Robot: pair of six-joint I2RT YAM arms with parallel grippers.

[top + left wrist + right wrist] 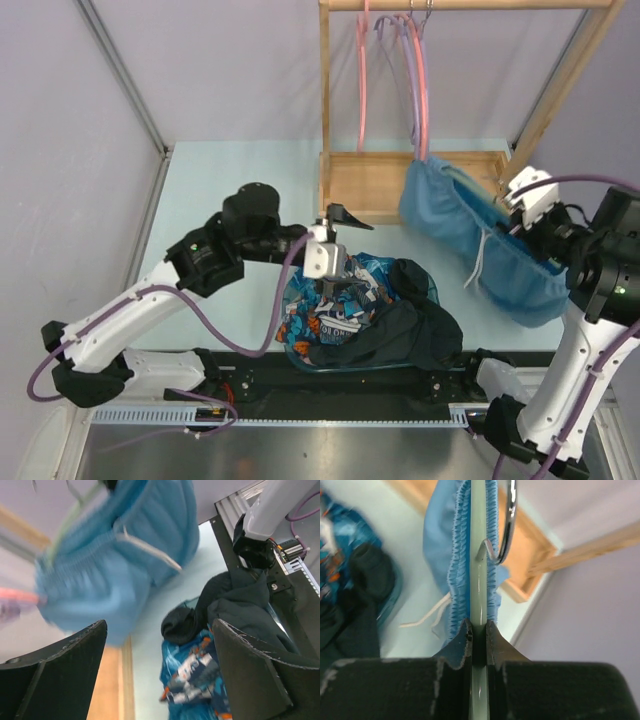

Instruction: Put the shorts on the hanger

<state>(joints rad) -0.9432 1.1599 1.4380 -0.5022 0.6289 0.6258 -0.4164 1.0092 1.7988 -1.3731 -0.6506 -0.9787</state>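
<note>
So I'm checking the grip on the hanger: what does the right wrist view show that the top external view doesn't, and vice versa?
Only the right wrist view: the hanger clamped edge-on in the right gripper, its metal hook, and the waistband gathered along it. Only the top external view: the left gripper above the patterned garment, and the pink hangers at the back. Both: the shorts, their drawstring and the black garment.

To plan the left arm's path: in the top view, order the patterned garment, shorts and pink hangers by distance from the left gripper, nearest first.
1. patterned garment, directly under the left gripper.
2. shorts, to its right.
3. pink hangers, on the far rail.
</note>
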